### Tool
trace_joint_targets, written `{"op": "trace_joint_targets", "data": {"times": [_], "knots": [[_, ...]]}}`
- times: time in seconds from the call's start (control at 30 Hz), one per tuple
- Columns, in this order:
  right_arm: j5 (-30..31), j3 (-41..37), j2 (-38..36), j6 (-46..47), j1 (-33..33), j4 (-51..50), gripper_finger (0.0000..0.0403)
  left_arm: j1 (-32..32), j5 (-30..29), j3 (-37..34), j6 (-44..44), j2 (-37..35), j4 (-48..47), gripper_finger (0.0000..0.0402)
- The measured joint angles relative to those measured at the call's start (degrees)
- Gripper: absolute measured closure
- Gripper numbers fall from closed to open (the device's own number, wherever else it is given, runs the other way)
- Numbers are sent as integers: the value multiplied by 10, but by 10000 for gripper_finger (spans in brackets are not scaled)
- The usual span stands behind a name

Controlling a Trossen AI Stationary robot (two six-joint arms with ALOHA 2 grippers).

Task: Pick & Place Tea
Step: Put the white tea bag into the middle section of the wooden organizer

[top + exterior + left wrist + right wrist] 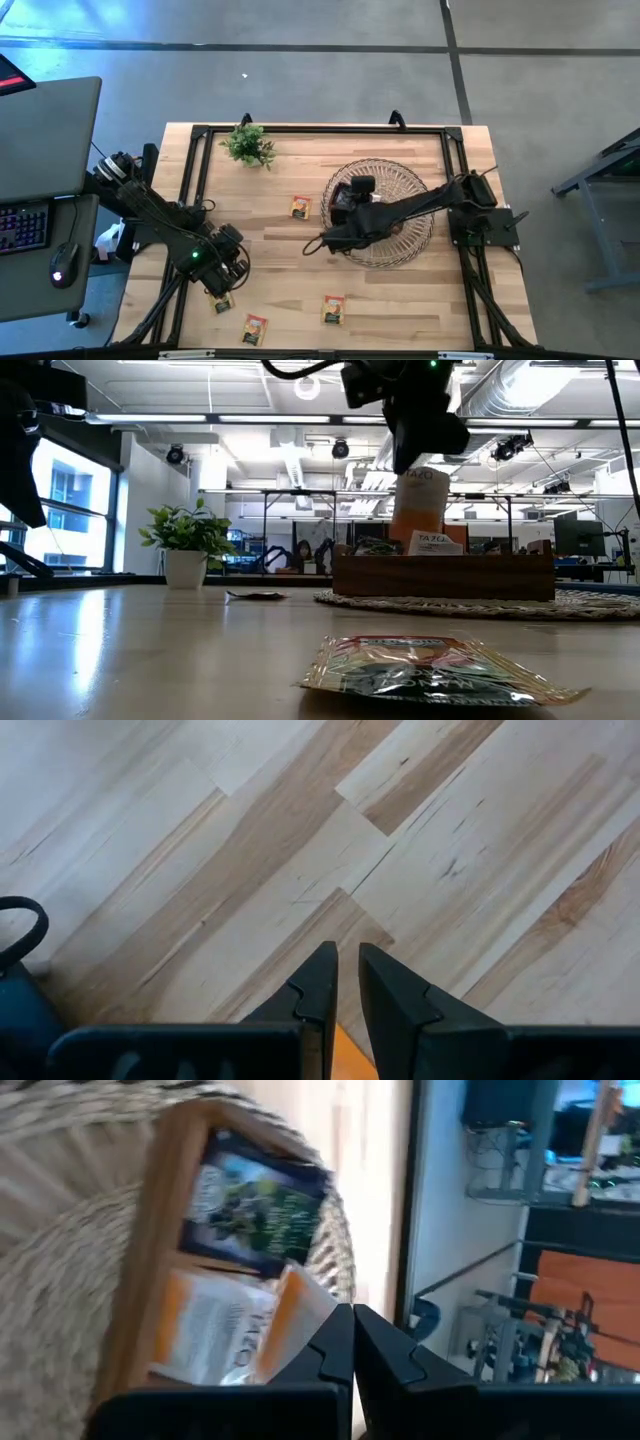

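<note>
My right gripper [420, 455] hangs above the brown wooden tray [445, 578] in the wicker basket [400, 245], shut on an orange-and-white tea packet [420, 500]. More packets stand in the tray [255, 1205], one white [435, 543]. My left gripper [225, 290] is near the table's near-left corner, its fingers [318, 982] almost together over bare wood, with an orange tea packet [220, 302] at its tips. Four packets lie flat on the table [300, 207], [333, 310], [255, 328]. My right gripper pinches the orange-and-white packet by its top edge [420, 472] from above, fingers pointing down. The packet hangs upright below them, its lower end still down in the tray. My left gripper shows only an orange sliver [350, 1058] between its fingers, far back. Which part of the packet it has cannot be told.
A small green plant [248, 145] in a white pot stands at the table's far-left corner. A black frame [320, 130] runs around the table top. Two packets lie close to the near edge, a red-and-orange one [255, 596] left of the basket.
</note>
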Motion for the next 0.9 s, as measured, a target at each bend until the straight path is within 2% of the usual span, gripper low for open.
{"op": "trace_joint_targets", "data": {"times": [0.27, 0.43, 0.63, 0.8, 0.9], "knots": [[-23, -69, 0, -7, -1, 28, 403, 0, 1, 0, 0, 0, 0, 358], [14, -108, 0, -22, -4, 50, 403, 0, 0, 0, 0, 0, 0, 358], [-4, -121, 0, -38, -19, 78, 403, 0, 0, 0, -14, 0, 0, 358], [22, -121, 0, -43, -26, 106, 397, 0, 0, 0, -14, 0, 0, 358], [17, -121, 0, -46, -30, 106, 384, 0, 2, 0, -14, 0, 0, 358]]}}
